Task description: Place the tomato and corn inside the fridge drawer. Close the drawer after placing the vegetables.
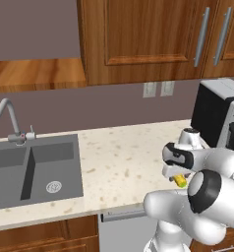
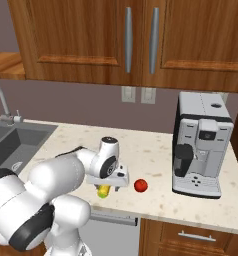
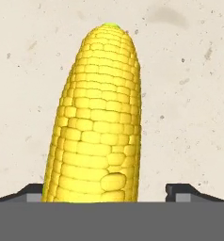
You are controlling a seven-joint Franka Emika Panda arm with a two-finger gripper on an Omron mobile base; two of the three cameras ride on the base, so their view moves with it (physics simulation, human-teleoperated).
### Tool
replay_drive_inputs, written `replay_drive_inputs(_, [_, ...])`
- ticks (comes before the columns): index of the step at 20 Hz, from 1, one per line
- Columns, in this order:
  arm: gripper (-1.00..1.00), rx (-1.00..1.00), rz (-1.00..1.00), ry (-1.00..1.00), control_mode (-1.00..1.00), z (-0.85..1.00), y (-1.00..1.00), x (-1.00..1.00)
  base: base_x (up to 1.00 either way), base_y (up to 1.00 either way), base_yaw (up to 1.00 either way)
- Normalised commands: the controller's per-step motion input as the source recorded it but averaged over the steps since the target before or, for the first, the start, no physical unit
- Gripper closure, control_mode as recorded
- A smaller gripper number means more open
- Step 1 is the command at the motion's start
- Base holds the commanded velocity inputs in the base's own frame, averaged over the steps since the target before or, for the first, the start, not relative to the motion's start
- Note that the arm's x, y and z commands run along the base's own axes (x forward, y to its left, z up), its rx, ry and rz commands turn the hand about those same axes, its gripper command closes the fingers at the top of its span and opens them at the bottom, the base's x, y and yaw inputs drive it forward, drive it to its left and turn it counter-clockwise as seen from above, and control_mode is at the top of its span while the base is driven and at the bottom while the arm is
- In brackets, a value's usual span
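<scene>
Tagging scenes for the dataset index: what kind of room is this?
A home-style kitchen, rendered. A sink with faucet is set in a speckled stone counter, wooden wall cabinets hang above, and a coffee machine stands at the counter's right end.

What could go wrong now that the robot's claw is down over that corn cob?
The gripper straddles the corn with its fingertips apart from the cob; on closing, the round cob might roll or squirt out. It lies near the counter front edge, so a nudge could push it off. The tomato beside it might get bumped and roll.
</scene>
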Motion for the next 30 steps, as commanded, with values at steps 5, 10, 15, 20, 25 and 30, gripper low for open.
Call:
replay_drive_inputs(5, [1.0, -0.03, 0.0, 0.03, -1.0, -0.36, 0.15, -0.05, 0.0, 0.0, 0.0])
replay_drive_inputs(10, [1.0, -0.04, 0.03, -0.12, -1.0, 0.51, 0.14, -0.42, 0.0, 0.0, 0.0])
replay_drive_inputs(15, [1.0, -0.1, 0.12, -0.22, -1.0, 1.0, 0.23, -0.54, 0.0, 0.0, 0.0])
replay_drive_inputs(20, [1.0, -0.05, 0.08, -0.06, -1.0, 1.0, 0.38, -0.44, 0.0, 0.0, 0.0])
replay_drive_inputs(25, [1.0, -0.03, 0.06, -0.01, -1.0, 0.88, 0.46, -0.18, 0.0, 0.0, 0.0])
replay_drive_inputs(30, [1.0, -0.06, 0.01, 0.0, -1.0, 0.02, 0.35, -0.02, 0.0, 0.0, 0.0])
